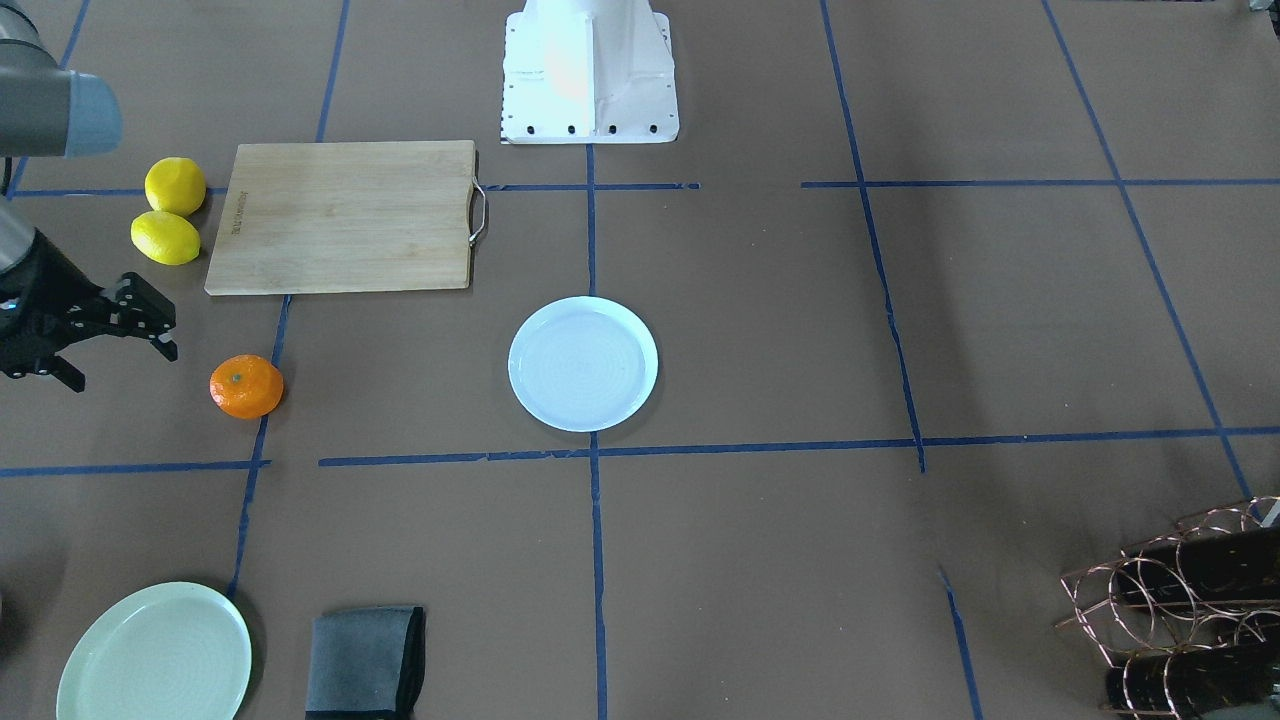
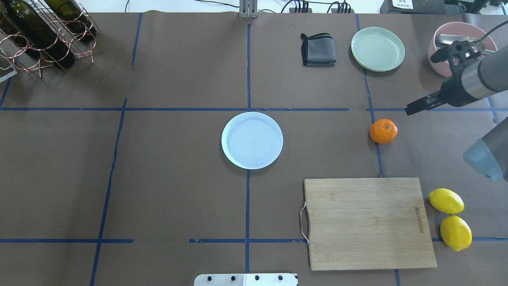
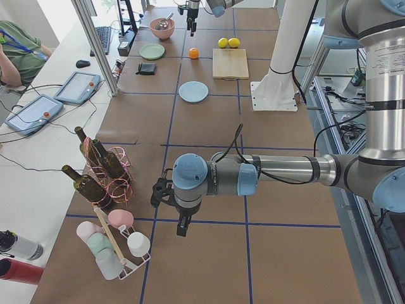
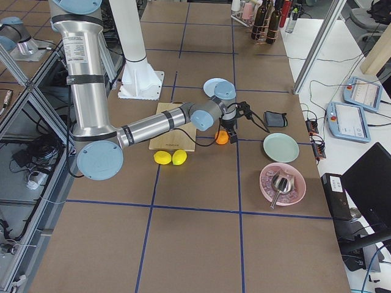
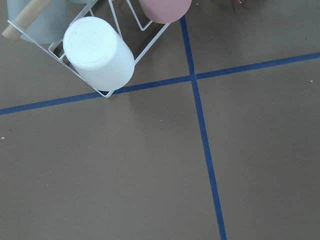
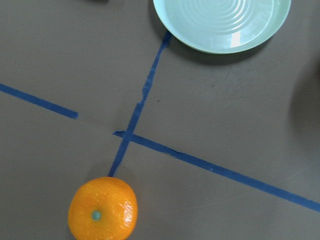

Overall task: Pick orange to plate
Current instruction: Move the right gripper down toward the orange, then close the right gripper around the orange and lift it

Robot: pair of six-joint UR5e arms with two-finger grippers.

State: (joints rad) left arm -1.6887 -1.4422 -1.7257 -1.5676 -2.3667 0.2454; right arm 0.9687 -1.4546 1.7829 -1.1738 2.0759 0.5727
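The orange [image 1: 246,386] [image 2: 383,131] rests on the brown table on a blue tape line; in the right wrist view the orange [image 6: 102,210] sits at the bottom left. The pale bluish-white plate [image 1: 583,364] [image 2: 252,140] lies bare at the table's centre, well apart from the fruit. My right gripper [image 1: 124,368] hovers beside the orange, on its outer side, open and holding nothing. My left gripper [image 3: 181,225] hangs over the table's far end near a cup rack; I cannot tell whether it is open or shut.
Close to the orange are a wooden cutting board [image 1: 345,215] and two lemons [image 1: 170,210]. A light green plate [image 2: 378,49], a folded grey cloth [image 2: 318,49] and a pink bowl [image 2: 444,59] stand beyond it. A bottle rack [image 2: 43,35] fills the far corner.
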